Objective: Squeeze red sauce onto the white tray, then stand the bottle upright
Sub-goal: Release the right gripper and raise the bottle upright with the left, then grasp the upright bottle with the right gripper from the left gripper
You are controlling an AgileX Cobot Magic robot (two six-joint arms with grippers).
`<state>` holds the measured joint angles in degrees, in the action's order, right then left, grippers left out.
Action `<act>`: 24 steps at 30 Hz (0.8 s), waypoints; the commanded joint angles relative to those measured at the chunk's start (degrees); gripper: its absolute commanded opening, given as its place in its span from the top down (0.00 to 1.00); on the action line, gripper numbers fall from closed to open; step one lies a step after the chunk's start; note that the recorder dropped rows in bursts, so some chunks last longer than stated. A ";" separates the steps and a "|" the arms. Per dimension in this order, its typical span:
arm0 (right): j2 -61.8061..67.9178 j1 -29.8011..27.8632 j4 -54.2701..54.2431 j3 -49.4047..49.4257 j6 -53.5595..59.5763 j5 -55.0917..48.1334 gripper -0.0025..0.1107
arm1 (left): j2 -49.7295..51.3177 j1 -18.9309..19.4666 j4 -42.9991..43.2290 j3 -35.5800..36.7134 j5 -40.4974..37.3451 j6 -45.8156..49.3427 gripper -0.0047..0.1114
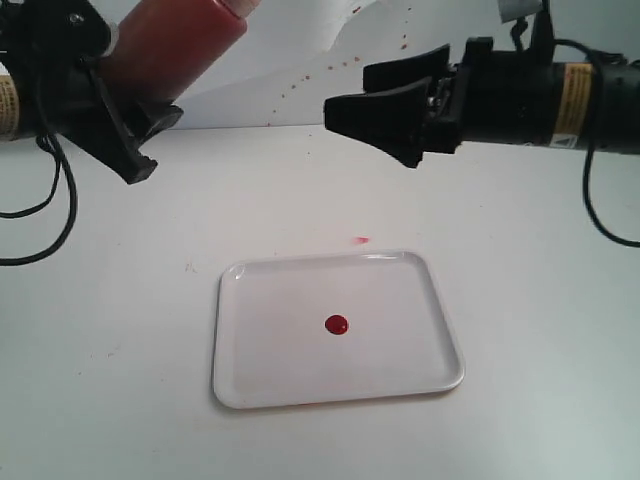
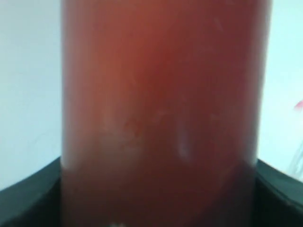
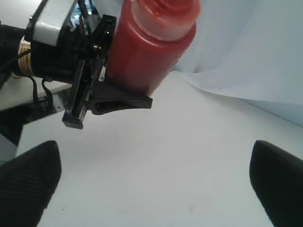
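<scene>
White tray (image 1: 250, 385) sits flat on the table (image 1: 90, 420), lower than both grippers and roughly between them, touching neither

red sauce (image 1: 336, 324) = one small round glossy blob near the tray's middle, well below the left gripper (image 1: 150, 142) and off toward the right gripper's side of it; clear gap between blob and both grippers

left gripper is up in the air, clamped round the bottle (image 1: 175, 45), black fingers on either side of the lower body; jaws part-way wide, filled by the bottle

bottle is tilted, not upright, leaning away from the left gripper toward the right gripper's side; far end cut off by the frame edge in the exterior view

left wrist view: red-orange bottle body fills almost everything, black finger edges just at each side of it

right wrist view: bottle seen in the left gripper's grip, pale reddish cap end at the frame edge, nozzle tip not visible

right gripper (image 1: 352, 92) jaws spread wide, nothing between them, pointing toward the bottle but well apart from it; hangs above the table past the tray's far edge

tiny pinkish smear (image 1: 361, 240) on the table just beyond the tray's far rim, below the right gripper's fingertips

red specks (image 1: 340, 65) on the white backdrop between the two grippers
</scene>
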<state>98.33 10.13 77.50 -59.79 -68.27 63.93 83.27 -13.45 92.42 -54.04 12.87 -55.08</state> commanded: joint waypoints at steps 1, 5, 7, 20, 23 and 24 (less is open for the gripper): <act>4.65 3.59 -9.56 -0.30 4.35 4.17 0.05 | -0.97 4.27 -9.48 -0.17 19.72 -0.08 0.96; 6.43 7.19 -15.41 -0.30 11.75 6.03 0.05 | 0.77 7.71 -12.21 -0.17 33.09 -3.01 0.96; 6.59 9.37 -18.48 -0.30 16.49 6.03 0.05 | 2.14 9.02 -12.02 -0.17 38.74 -4.82 0.96; 6.60 19.97 -32.54 -0.30 29.46 1.66 0.05 | 13.99 10.10 -11.92 -0.17 57.10 -4.17 0.96; 6.60 21.24 -34.73 -0.30 30.45 -0.45 0.05 | 15.45 10.10 -11.03 -0.17 57.10 -4.17 0.96; 6.60 21.37 -34.85 -0.30 30.95 -0.29 0.05 | 15.87 10.10 -10.47 -0.17 57.10 -4.17 0.96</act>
<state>105.05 30.69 44.24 -59.79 -39.00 64.41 98.42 -3.37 83.40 -54.04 67.63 -59.45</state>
